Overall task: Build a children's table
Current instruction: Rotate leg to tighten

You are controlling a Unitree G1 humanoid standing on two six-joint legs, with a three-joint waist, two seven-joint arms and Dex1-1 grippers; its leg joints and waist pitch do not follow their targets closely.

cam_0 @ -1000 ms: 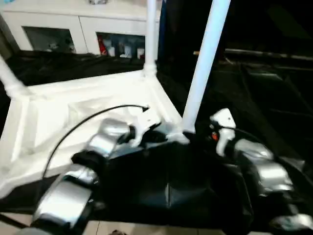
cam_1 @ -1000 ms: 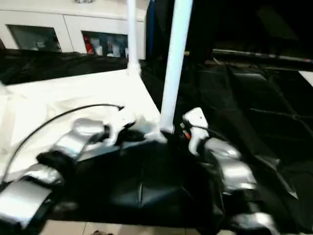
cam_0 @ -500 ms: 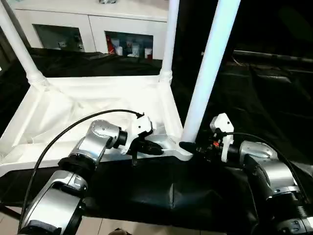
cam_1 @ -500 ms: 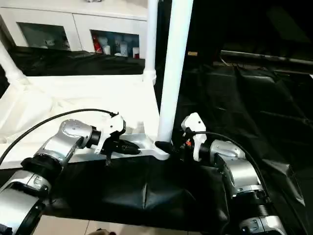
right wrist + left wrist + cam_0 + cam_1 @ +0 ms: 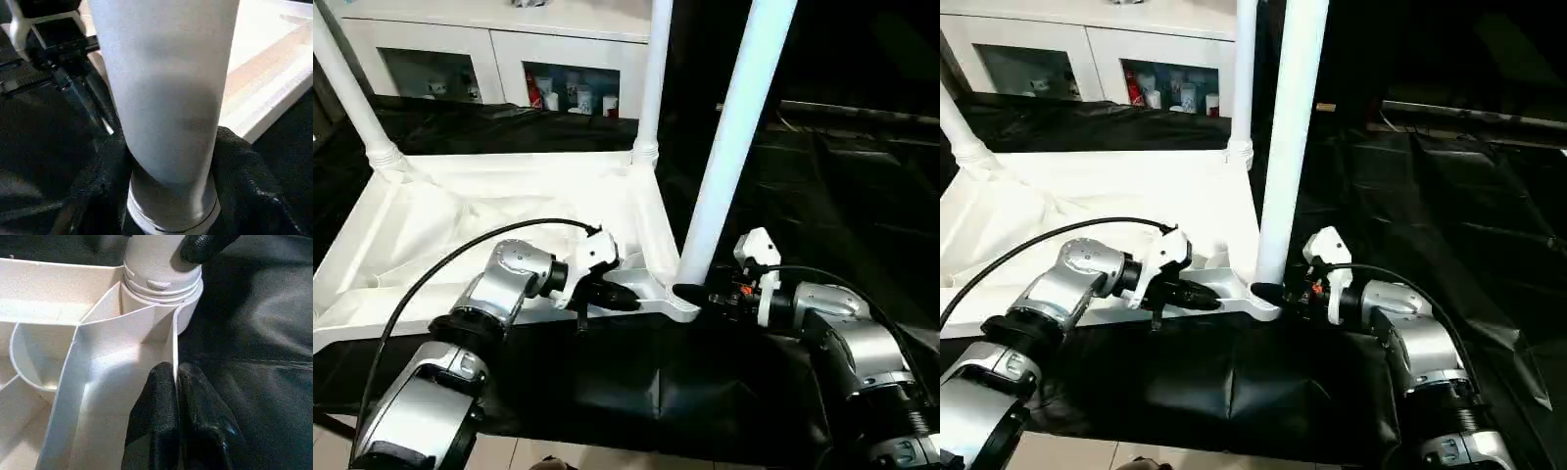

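We see the upturned table top [image 5: 499, 211] lying on a black sheet [image 5: 822, 196], a white cabinet [image 5: 509, 49] behind. Our left gripper [image 5: 176, 382] pinches its front rim; our right gripper [image 5: 168, 161] clamps the near leg [image 5: 729, 147] by its socket.

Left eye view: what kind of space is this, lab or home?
Probably an indoor room staged for robot tests. A white cabinet with glass doors and small items stands behind, black sheeting covers the work surface, and light floor tiles show at the near edge.

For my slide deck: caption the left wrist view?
Left pincer shut on the tabletop rim beside the corner socket holding a leg.
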